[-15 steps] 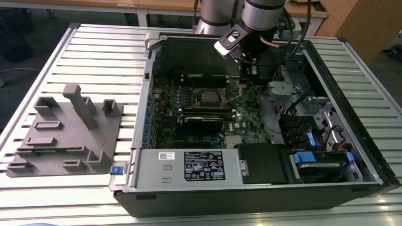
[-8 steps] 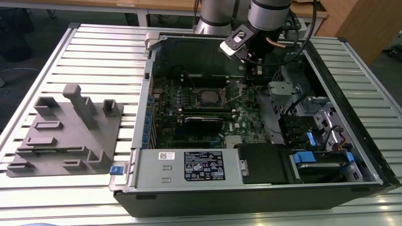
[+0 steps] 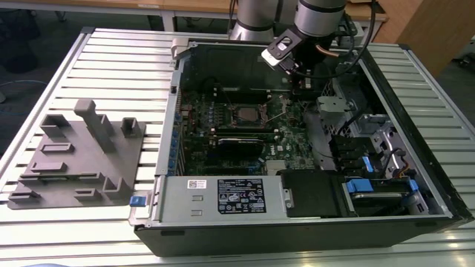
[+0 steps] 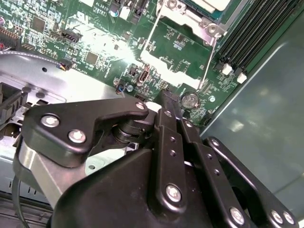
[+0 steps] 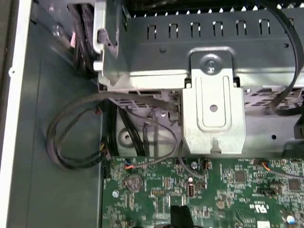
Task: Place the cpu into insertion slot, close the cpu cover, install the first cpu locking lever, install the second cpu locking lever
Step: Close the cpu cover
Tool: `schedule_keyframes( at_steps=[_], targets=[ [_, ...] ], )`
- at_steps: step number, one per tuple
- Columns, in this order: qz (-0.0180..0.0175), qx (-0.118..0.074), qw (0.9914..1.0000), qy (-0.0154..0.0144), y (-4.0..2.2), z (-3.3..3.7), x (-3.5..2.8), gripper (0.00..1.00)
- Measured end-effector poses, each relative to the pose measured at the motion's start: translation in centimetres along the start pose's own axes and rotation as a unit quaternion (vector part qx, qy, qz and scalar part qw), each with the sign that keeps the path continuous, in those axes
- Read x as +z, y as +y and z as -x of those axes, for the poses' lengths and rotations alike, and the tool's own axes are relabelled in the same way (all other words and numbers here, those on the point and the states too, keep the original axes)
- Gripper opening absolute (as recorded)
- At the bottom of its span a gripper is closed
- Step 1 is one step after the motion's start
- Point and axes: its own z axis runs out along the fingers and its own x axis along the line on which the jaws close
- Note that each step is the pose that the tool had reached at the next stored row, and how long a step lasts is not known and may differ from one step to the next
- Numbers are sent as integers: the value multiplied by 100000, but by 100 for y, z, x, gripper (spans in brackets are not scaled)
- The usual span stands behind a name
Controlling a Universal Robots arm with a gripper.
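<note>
Black two-fingered gripper (image 4: 166, 99) hangs inside the open black computer case (image 3: 297, 239), low over the green motherboard (image 3: 290, 147); its fingertips are pressed together and hold nothing. The small square, metal-bordered insertion slot (image 3: 248, 114) sits mid-board, near the gripper toward the exterior view's left. The small flat silvery-grey cpu (image 3: 248, 115) lies in it. The thin silvery windowed cpu cover (image 4: 190, 21) is swung open beside the socket. A thin wire lever (image 4: 209, 59) runs alongside, apart from the fingers

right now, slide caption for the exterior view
Robot arm reaching into open computer case, over the motherboard near the insertion slot
</note>
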Motion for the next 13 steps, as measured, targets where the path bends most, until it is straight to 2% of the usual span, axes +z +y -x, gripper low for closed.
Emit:
schedule_keyframes(
  at_steps=[4, 13],
  targets=[
    [3, 698, 99998, -39, 21, 0, 40, 11],
    [32, 2394, 99971, -138, 21, 1, 149, 11]
  ],
)
